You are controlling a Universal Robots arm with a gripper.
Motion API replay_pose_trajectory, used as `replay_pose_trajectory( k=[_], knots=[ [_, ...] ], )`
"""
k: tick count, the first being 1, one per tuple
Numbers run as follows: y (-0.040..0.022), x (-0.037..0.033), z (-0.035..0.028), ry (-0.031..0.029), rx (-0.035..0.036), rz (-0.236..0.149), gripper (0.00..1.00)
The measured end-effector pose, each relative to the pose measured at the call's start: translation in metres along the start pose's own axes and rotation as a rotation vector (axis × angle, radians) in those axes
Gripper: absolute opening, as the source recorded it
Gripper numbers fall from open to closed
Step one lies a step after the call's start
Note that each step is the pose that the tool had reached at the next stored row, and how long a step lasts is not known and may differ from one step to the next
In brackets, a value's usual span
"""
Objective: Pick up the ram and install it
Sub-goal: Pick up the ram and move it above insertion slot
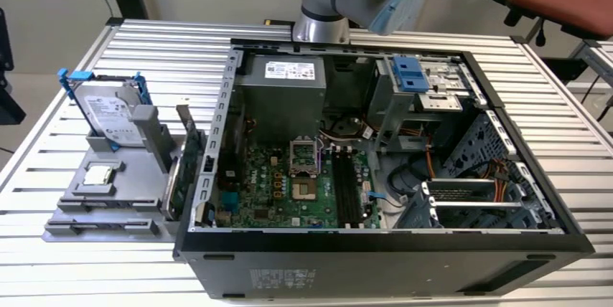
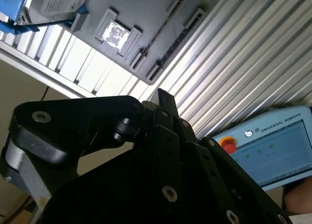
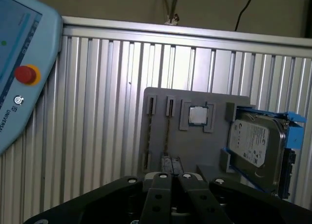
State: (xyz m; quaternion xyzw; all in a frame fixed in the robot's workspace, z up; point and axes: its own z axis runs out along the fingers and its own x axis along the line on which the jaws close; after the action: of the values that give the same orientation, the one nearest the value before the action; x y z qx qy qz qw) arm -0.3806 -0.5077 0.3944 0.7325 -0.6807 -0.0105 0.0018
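Observation:
The ram (image 3: 167,132) is a thin dark stick standing on edge in a slot of the grey holder (image 3: 195,146), next to a square processor chip (image 3: 197,116). It also appears in the second wrist view as a thin dark strip (image 2: 161,28). My gripper (image 3: 171,181) hangs well above the holder with its black fingers (image 3: 161,195) pressed together and nothing between them. Its tips (image 2: 161,95) also show in the second wrist view. The open computer case (image 1: 383,239) lies on the table, with long black slots (image 1: 347,189) on its green motherboard (image 1: 278,192).
A silver hard drive in a blue frame (image 3: 258,146) stands at the holder's end. Thin boards stand on edge (image 1: 182,171) between the holder and the case wall. A light-blue pendant with a red button (image 3: 25,74) is held up by a person at the edge of the ribbed aluminium table (image 1: 143,56).

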Motion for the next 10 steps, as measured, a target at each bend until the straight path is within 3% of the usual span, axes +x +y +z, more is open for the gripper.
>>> replay_pose_trajectory(
  k=[5,6,10],
  knots=[
    [0.0000,0.0000,0.0000,0.0000,0.0000,-0.002,0.00],
    [0.0000,0.0000,0.0000,0.0001,0.0000,-0.002,1.00],
    [0.0000,0.0000,0.0000,0.0001,0.0000,-0.004,1.00]
  ],
)
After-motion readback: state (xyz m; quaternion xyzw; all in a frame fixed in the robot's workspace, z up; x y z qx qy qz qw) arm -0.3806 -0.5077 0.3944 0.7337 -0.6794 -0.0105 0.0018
